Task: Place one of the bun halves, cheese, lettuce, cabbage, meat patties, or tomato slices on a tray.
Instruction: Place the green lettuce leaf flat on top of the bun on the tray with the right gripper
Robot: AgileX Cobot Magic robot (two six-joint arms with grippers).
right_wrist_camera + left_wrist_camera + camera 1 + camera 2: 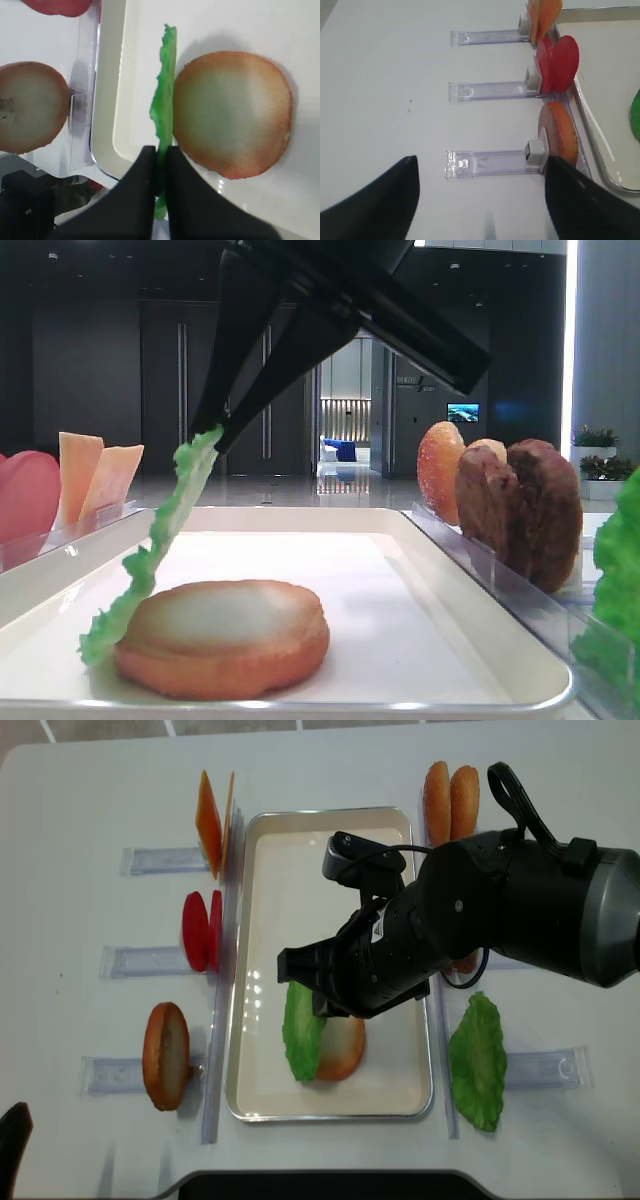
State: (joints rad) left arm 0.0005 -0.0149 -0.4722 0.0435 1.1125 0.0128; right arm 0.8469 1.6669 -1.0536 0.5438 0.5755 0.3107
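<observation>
My right gripper (213, 432) (160, 156) is shut on the top edge of a frilly green lettuce (160, 535) (165, 95) (299, 1032) leaf. The leaf hangs slanted over the cream tray (262, 900) (420, 540). Its lower end reaches the tray floor right against the left side of a bun half (225, 635) (232, 112) (345, 1050) lying flat there. My left gripper (481, 162) is open and empty, well up over the table left of the tray, near a clear holder with another bun half (561, 137) (165, 1055).
Clear holders flank the tray. On the left stand cheese slices (212, 820) (98, 480) and tomato slices (200, 930) (559, 62). On the right stand two breaded patties (450, 790), meat patties (525, 510) and another lettuce leaf (478, 1060).
</observation>
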